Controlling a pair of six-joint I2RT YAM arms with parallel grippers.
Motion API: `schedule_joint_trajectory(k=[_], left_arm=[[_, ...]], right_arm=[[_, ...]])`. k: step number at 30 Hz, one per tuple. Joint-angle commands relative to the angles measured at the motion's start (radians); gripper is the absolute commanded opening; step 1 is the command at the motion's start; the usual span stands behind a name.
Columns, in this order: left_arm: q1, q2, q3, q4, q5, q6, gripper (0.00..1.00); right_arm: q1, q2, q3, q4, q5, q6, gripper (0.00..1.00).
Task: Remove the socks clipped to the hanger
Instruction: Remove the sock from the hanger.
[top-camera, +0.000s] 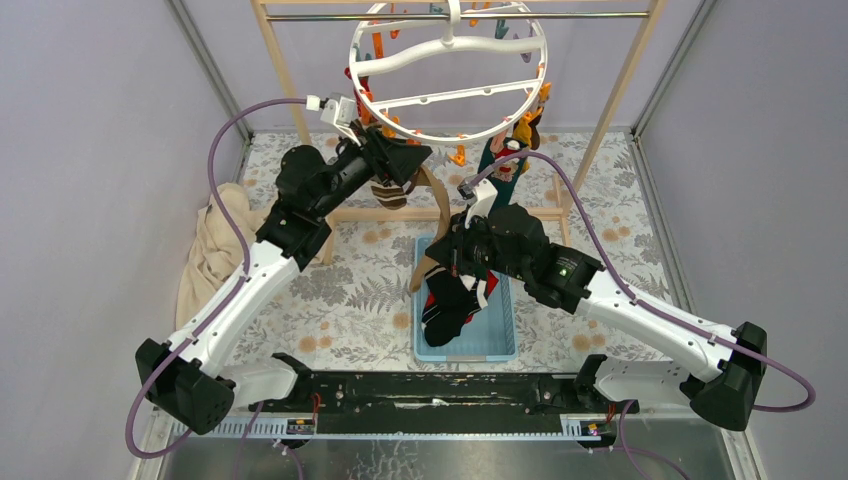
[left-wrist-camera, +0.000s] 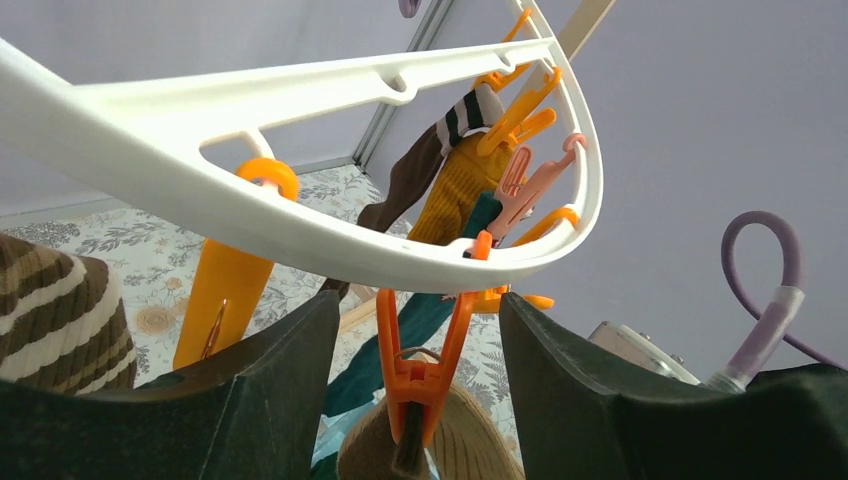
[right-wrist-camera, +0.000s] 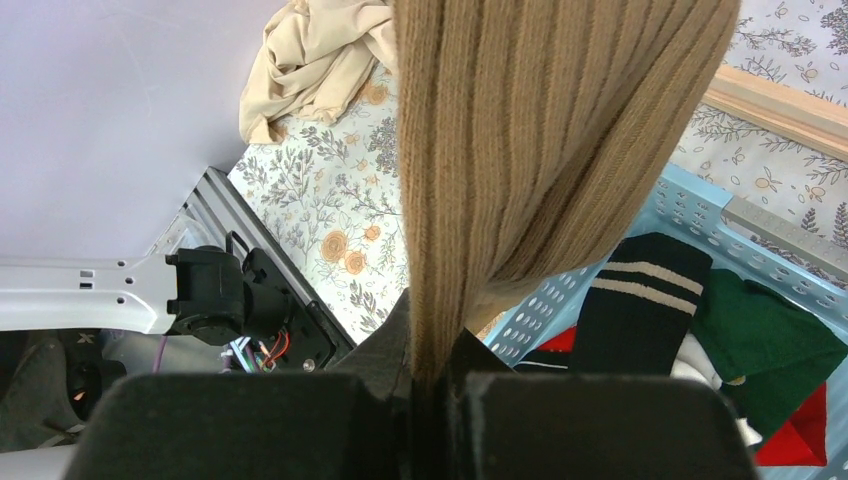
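The tan sock (right-wrist-camera: 540, 150) hangs from an orange clip (left-wrist-camera: 420, 375) on the near rim of the hanger (left-wrist-camera: 300, 235). Its lower end is pinched in the right jaws, which are closed tight on the ribbed fabric above the blue basket (top-camera: 470, 352). The left jaws stand partly open, one on each side of the clip's two handles, and touch neither as far as the wrist view shows.

The step in hand looks to be squeezing the clip so the sock comes free. To do it well, the left jaws should close on the upper handles, not on the mouth that bites the cloth. They should close squarely, since the clip dangles and could swivel away from a lopsided push. The right arm (top-camera: 540, 255) should pull down only lightly: enough to draw the sock out once the mouth opens, but not so much that the hanger tilts or swings on its hook (top-camera: 455, 15). The striped sock (left-wrist-camera: 60, 320) sits close beside the left jaws and should not get caught. Once free, the tan sock belongs with the loose socks (top-camera: 450, 305) in the basket.
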Motion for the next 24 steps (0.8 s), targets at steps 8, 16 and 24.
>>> schedule_joint_trajectory(k=[8,16,24], left_arm=[[-0.004,-0.004,0.037,0.070,-0.004,0.006,0.62],[-0.004,-0.003,0.045,0.062,-0.005,0.009,0.54],[-0.004,0.000,0.053,0.055,0.000,0.015,0.42]], right_arm=[[-0.006,0.007,0.008,0.053,-0.018,-0.001,0.00],[-0.006,0.007,-0.007,0.065,-0.022,0.006,0.00],[-0.006,0.000,-0.023,0.072,-0.021,0.010,0.00]])
